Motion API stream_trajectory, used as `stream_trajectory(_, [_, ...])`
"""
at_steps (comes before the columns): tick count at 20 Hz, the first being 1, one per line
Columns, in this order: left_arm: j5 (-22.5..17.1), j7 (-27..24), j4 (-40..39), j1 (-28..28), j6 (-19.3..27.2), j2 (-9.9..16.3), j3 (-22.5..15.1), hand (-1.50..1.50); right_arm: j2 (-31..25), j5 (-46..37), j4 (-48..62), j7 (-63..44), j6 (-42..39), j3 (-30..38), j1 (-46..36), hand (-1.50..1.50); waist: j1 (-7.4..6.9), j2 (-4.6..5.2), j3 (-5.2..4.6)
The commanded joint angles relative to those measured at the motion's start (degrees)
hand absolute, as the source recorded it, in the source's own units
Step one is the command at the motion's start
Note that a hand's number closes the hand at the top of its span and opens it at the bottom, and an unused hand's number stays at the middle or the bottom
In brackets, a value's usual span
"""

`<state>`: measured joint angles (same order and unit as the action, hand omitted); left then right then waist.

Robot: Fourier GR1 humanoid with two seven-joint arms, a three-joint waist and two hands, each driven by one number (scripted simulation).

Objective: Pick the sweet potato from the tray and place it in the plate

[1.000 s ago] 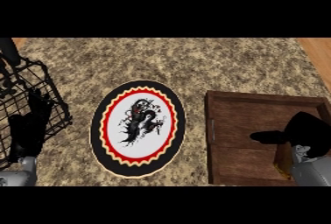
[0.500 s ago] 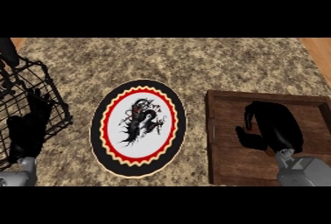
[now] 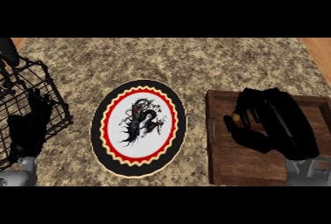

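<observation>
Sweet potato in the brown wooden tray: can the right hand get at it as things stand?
Probably yes. The black right hand is already over the brown wooden tray, fingers curled round a small orange patch, likely the sweet potato; nothing stands between them.

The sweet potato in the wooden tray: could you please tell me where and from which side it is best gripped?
Probably across its middle, from straight above: the raised walls of the brown wooden tray block a sideways approach. Only an orange sliver of the sweet potato shows beneath the black right hand over it, so its long axis cannot be told.
</observation>
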<state>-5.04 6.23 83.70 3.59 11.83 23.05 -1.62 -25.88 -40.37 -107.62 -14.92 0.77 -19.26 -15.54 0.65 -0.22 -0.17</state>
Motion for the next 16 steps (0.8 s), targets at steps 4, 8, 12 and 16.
stream_trajectory(4, [-0.52,-0.63,2.24,6.48,-4.52,-1.26,-3.18,0.0,6.82,4.04,-2.31,-1.79,-3.82,-4.85,-3.7,1.5,-0.53,0.24,0.12])
stream_trajectory(8, [0.71,-2.1,-0.5,8.09,-4.01,-2.89,-3.86,0.0,12.81,3.51,2.98,-6.37,-5.34,-6.86,-10.22,1.5,-0.77,0.44,0.08])
stream_trajectory(12, [1.5,-0.91,-0.16,8.82,-4.08,-4.04,-5.46,0.0,19.79,1.16,9.43,-8.93,-4.3,-10.35,-15.04,1.5,-0.99,0.54,0.08])
stream_trajectory(16, [0.92,0.96,-1.09,11.63,-4.47,-3.16,-3.92,0.0,25.52,-0.72,16.48,-10.58,-1.6,-14.74,-17.74,1.5,-0.78,0.6,0.1])
